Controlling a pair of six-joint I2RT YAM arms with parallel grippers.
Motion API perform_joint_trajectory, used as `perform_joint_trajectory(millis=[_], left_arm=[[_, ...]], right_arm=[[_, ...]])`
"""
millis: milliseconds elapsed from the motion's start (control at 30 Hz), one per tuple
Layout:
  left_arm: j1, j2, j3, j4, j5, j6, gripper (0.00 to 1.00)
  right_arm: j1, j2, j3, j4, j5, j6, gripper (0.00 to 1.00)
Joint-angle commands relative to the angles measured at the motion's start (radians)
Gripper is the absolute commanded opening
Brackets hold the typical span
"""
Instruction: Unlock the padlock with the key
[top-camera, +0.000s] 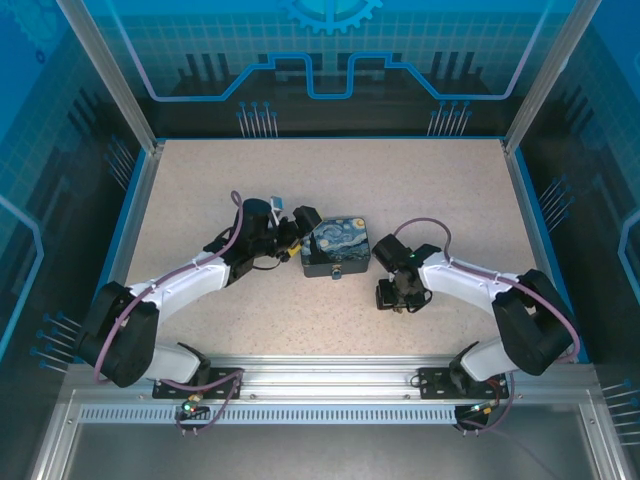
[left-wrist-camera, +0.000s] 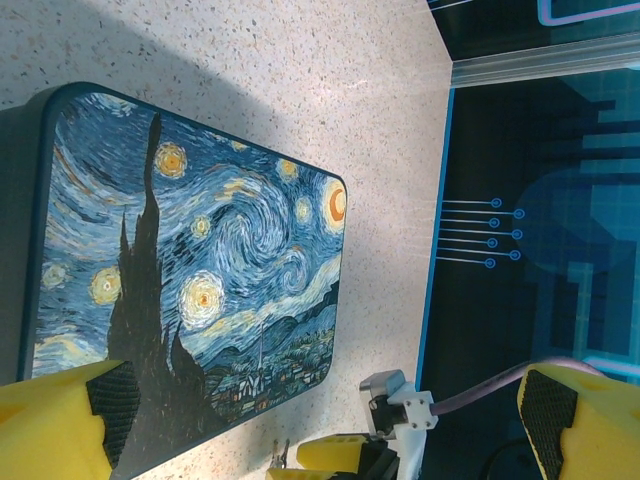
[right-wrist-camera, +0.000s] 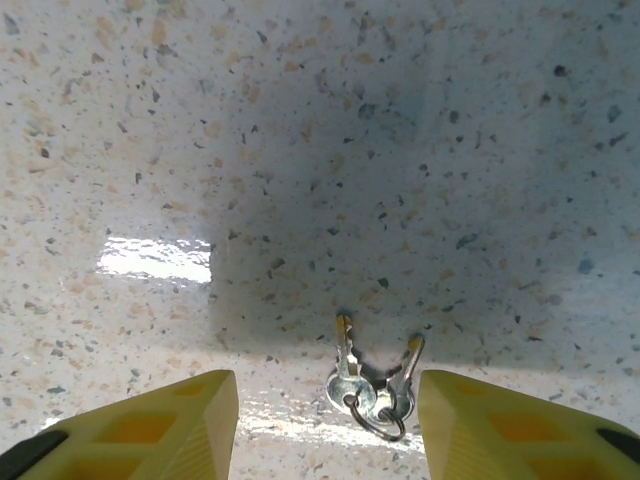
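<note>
Two small keys (right-wrist-camera: 368, 385) on one wire ring lie flat on the speckled table, tips pointing away. My right gripper (right-wrist-camera: 328, 435) is open and low over the table, its yellow fingers (right-wrist-camera: 150, 430) on either side of the keys, touching neither. From the left wrist view the keys (left-wrist-camera: 280, 456) peek out beside those fingers. The padlock (top-camera: 338, 272) is a tiny blue-and-gold spot on the near side of the starry-night box (top-camera: 335, 248). My left gripper (top-camera: 290, 236) is wide open at the box's left end with nothing in it, and one finger (left-wrist-camera: 60, 420) overlaps the box's lid (left-wrist-camera: 200, 270).
The right arm's gripper (top-camera: 395, 295) stands just right of the box's near corner. A blue rim (left-wrist-camera: 436, 250) and metal frame posts (top-camera: 130, 100) bound the table. Bare tabletop lies behind the box and along the front edge.
</note>
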Motion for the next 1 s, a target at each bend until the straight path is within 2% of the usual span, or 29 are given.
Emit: perform_joint_trajectory(millis=[0, 467, 967], left_arm=[[-0.005, -0.012, -0.017, 0.013, -0.015, 0.003, 0.99], [-0.004, -0.006, -0.025, 0.032, -0.009, -0.004, 0.99], [-0.003, 0.003, -0.036, 0.056, -0.003, -0.005, 0.99]], right_arm=[[-0.007, 0.017, 0.026, 0.007, -0.008, -0.030, 0.51], [-0.005, 0.063, 0.048, 0.002, -0.034, -0.060, 0.49], [0.016, 0.057, 0.009, -0.065, -0.058, -0.027, 0.46]])
